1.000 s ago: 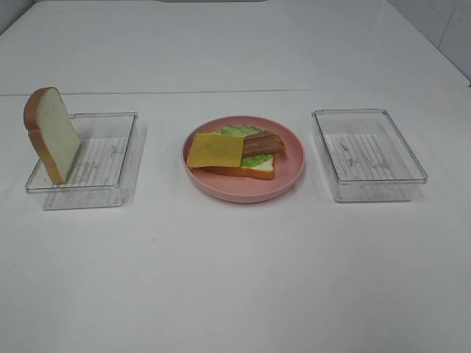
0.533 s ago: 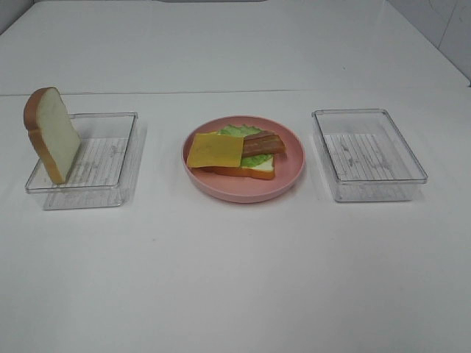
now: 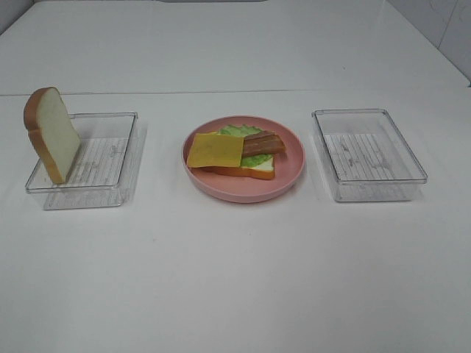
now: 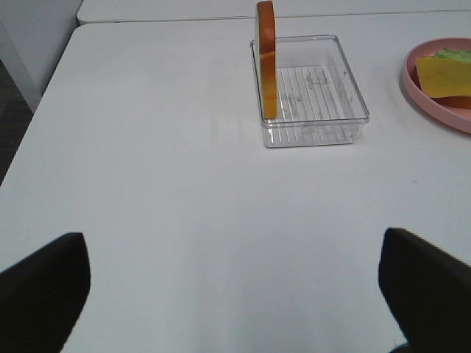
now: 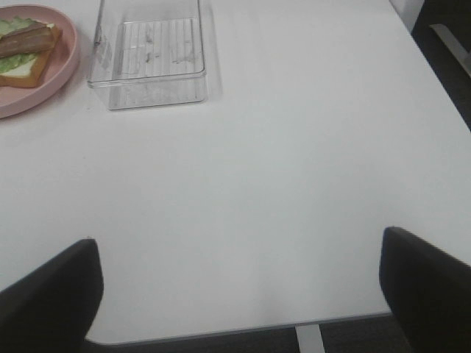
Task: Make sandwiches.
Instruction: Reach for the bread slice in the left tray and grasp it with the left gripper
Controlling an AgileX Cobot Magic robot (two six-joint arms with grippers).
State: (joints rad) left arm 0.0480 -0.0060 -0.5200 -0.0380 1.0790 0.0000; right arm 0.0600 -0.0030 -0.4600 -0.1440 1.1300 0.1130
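The open-faced sandwich (image 3: 234, 154) of bread, lettuce, bacon and yellow cheese lay on the pink round plate (image 3: 288, 175); the second brown-crusted bread slice (image 3: 53, 134) stood upright in the left clear tray (image 3: 110, 180); both views cropped the plate; the left gripper (image 4: 234, 294) and right gripper (image 5: 239, 294) stood wide apart, empty, fingertips cut off.

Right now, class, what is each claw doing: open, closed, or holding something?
Left claw: open, holding nothing.
Right claw: open, holding nothing.
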